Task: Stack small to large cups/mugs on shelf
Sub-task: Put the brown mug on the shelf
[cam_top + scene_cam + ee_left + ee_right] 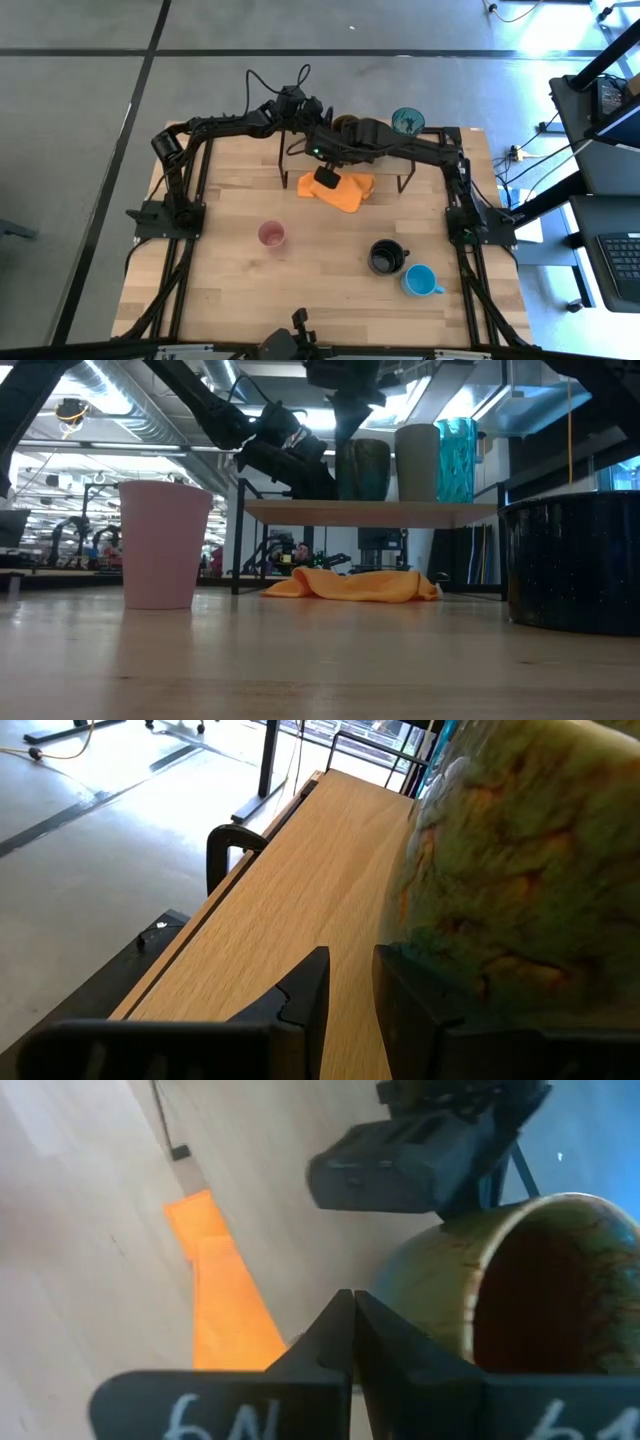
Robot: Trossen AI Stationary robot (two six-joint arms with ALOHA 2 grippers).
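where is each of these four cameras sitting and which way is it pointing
High view: overhead, straight down on the table; both arms meet over the shelf.
Low view: tabletop height, level across past the pink cup to the shelf; arms enter from above.
Left wrist view: along the shelf board; left gripper beside the mustard-brown mug.
Right wrist view: down on the mug; shut right gripper above.
Shared: orange cloth in high, low, right wrist.
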